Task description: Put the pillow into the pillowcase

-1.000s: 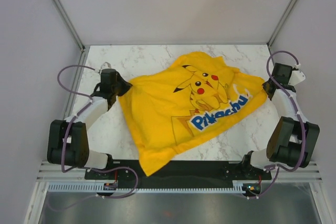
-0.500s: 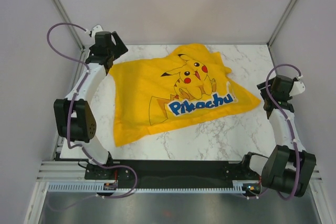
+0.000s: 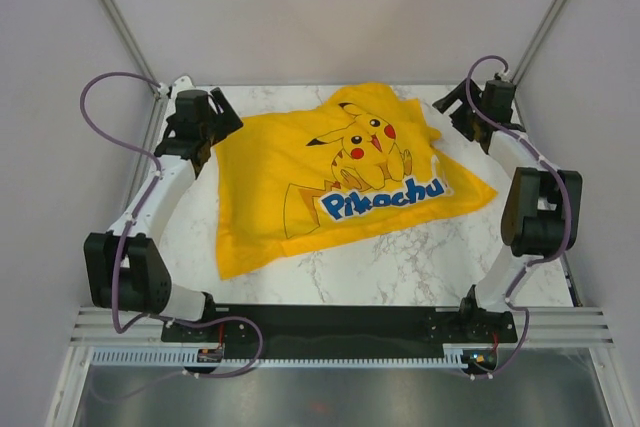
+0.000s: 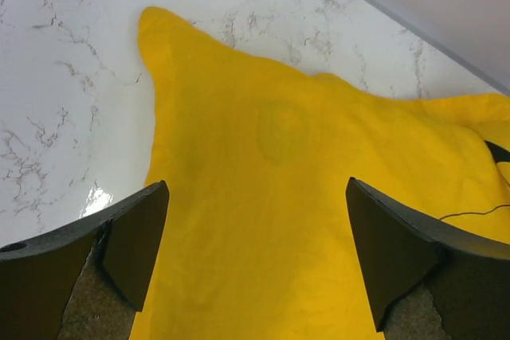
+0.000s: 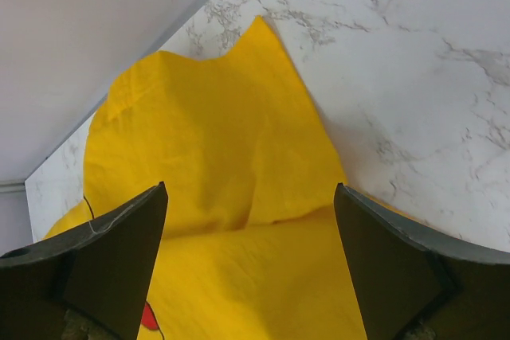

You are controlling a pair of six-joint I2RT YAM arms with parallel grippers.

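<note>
Across the middle and far half of the marble worktop [image 3: 400, 267] lies the pillowcase [image 3: 340, 187], a bright yellow sheet spread flat with its printed side up. One corner reaches toward the far-left corner of the worktop, another points at the right edge, and a third hangs back toward the near-left. Its far part looks slightly raised and rumpled. Whether the pillow sits inside cannot be told, as only yellow cloth shows.

At the left edge the left arm [image 3: 160, 187] stretches from its base to the far-left corner. The right arm [image 3: 525, 162] runs up the right edge to the far-right corner.

The left gripper [image 3: 225, 117] sits just beside the far-left corner of the pillowcase. From its wrist camera the left gripper [image 4: 255, 197] has its jaws spread wide with nothing between them, and the pillowcase [image 4: 303, 197] lies beneath with its pointed corner on bare marble.

The right gripper [image 3: 455, 112] sits by the case's far-right end. In its own view the right gripper [image 5: 249, 193] also stands wide and grips nothing, with folded yellow cloth [image 5: 215, 165] below.

On the case, a Pikachu cartoon [image 3: 370, 152] sits above blue lettering [image 3: 385, 195], both tilted.
</note>
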